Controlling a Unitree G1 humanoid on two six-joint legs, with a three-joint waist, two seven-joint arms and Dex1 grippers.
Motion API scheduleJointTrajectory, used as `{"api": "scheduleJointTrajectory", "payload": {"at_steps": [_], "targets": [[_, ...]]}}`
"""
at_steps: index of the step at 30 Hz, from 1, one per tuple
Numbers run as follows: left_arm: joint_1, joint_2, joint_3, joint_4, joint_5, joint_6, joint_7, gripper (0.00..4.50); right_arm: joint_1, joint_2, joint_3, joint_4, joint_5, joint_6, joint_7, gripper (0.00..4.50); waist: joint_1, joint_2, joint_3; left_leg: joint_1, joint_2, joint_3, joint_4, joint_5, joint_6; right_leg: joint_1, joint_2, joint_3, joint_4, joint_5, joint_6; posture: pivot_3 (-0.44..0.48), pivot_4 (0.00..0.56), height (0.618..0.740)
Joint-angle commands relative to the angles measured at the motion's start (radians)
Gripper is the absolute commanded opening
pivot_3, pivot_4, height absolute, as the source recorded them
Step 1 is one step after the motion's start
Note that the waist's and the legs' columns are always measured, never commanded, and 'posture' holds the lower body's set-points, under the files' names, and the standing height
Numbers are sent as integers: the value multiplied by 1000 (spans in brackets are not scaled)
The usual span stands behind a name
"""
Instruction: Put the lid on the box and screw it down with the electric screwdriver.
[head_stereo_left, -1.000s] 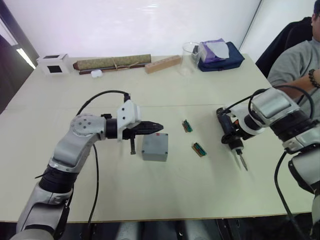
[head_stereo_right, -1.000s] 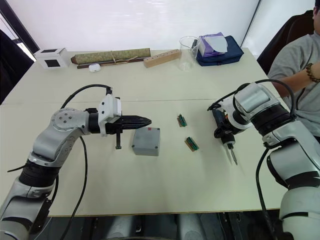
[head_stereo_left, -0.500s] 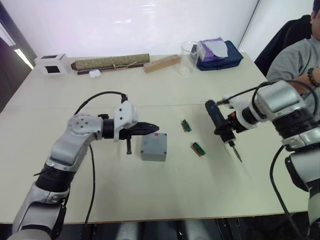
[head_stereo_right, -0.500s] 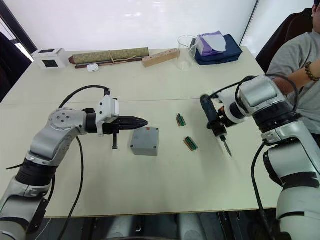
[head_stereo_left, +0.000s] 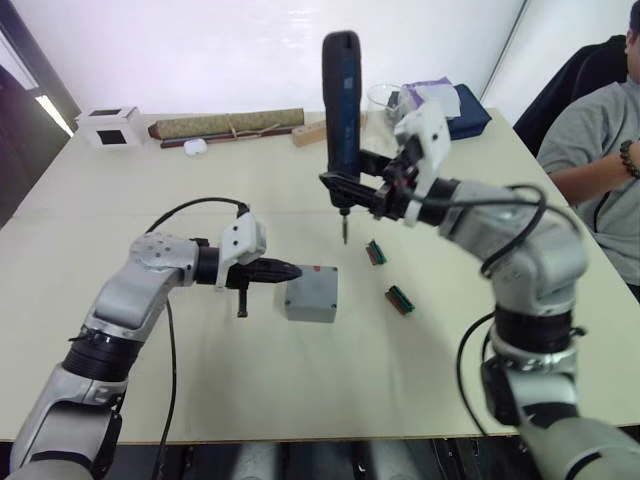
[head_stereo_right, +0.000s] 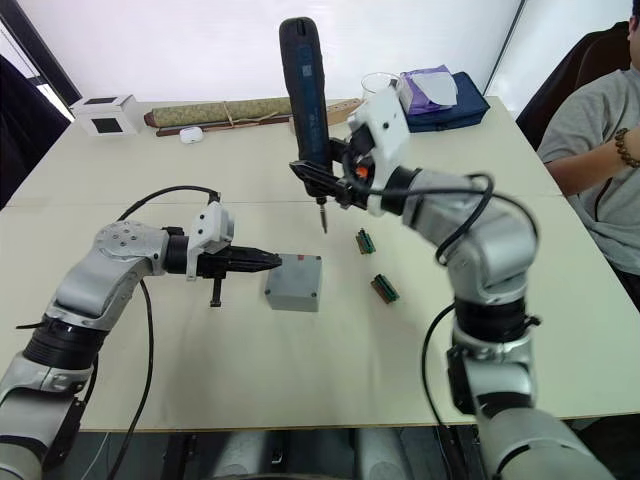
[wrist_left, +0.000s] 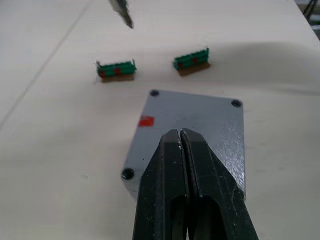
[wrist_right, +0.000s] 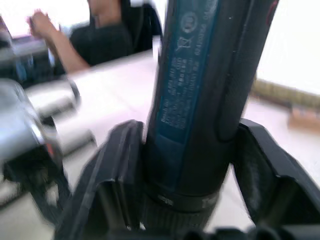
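Raised upright above the table, the electric screwdriver (head_stereo_right: 305, 95) sits pinched in right fingers (wrist_right: 120, 165); left fingers (wrist_left: 172, 175) pressed together.

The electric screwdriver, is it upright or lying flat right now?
Upright. The electric screwdriver is held in the right gripper, bit pointing down, in the air above the table, not touching the lid.
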Motion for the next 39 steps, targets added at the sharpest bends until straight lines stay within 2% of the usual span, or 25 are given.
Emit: {"api": "scheduleJointTrajectory", "payload": {"at_steps": [1, 5, 14, 39], "targets": [[-22, -15, -11, 35, 17, -20, -12, 0, 41, 58, -4, -50, -30, -169, -54, 2176, -1, 0, 0, 0, 0, 0, 0, 0, 0, 0, 0, 0, 0, 0, 0, 0, 150, 736], [-14, -46, -38, 88, 53, -37, -11, 0, 140, 99, 17, -62, -24, -316, -23, 2176, 0, 0, 0, 0, 0, 0, 0, 0, 0, 0, 0, 0, 0, 0, 0, 0, 150, 736], [-16, -56, -47, 124, 85, -71, -16, 0, 228, 87, 78, -100, -31, -378, -12, 2176, -2, 0, 0, 2, 1, 0, 0, 0, -1, 1, 1, 0, 1, 0, 0, 0, 150, 736], [-17, -59, -51, 117, 80, -85, -17, 0, 308, 3, 139, -68, -141, -470, 5, 2176, -1, 0, 0, 2, 0, 0, 0, 0, -1, 1, 1, 0, 1, 0, 0, 0, 150, 736]]}}
